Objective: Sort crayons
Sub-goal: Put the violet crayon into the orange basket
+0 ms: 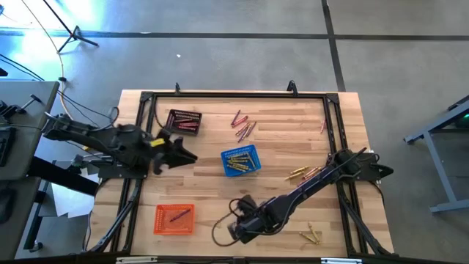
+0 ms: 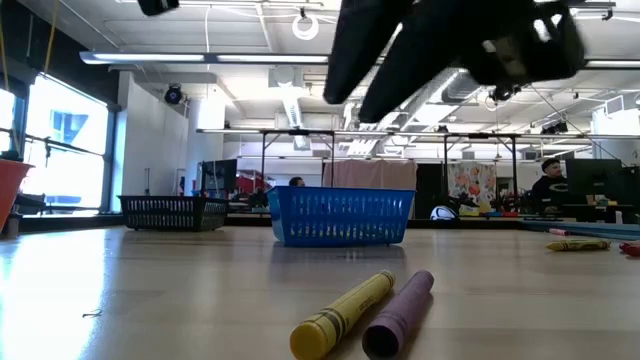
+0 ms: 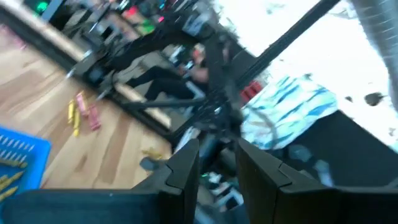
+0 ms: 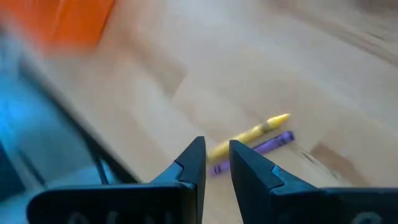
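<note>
While both claws stand slightly parted and empty, two crayons (image 2: pixel 365 313) lie touching.

The site was an open-plan robotics lab or workshop. A wooden surface (image 1: pixel 293 139) stood on a grey concrete floor (image 1: pixel 220 66) marked with dark lines. Exposed ducts (image 2: pixel 290 105) and strip lights (image 2: pixel 200 58) hung overhead. Further benches, screens and a seated person (image 2: pixel 551 182) occupied the background.
</note>
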Available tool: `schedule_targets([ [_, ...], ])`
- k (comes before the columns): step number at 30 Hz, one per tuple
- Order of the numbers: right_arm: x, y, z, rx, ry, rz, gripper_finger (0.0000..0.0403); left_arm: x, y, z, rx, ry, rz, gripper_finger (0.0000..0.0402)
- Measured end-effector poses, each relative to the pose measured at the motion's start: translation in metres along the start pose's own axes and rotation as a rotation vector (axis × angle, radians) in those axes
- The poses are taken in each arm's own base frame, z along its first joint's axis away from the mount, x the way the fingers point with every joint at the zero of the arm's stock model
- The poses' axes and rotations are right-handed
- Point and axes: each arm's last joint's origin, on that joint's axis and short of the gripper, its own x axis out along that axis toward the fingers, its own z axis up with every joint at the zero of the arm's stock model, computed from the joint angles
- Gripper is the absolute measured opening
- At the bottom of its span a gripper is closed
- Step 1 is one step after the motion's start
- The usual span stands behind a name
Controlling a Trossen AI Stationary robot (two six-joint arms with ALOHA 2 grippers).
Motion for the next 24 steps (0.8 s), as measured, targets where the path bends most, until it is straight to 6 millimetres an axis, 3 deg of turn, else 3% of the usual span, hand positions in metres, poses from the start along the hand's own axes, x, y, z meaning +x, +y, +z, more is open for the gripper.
schedule_targets([
  [4, -0.003, -0.003, 0.001, 0.387, -0.081, -0.028, 0.0058, -0.023, -0.011, 0.01, 0.017, -0.047, -0.094, 0.009],
  [9, 0.005, -0.008, -0.012, 0.586, -0.088, -0.059, 0.0058, -0.054, -0.02, 0.017, 0.076, -0.06, -0.211, 0.009],
  [15, 0.026, -0.01, -0.029, 0.655, 0.021, -0.111, 0.0058, -0.088, -0.025, 0.024, 0.08, -0.128, -0.273, 0.009],
  [24, 0.029, -0.01, -0.021, 0.677, 0.023, -0.129, 0.0058, -0.114, -0.024, 0.024, 0.079, -0.167, -0.299, 0.009],
])
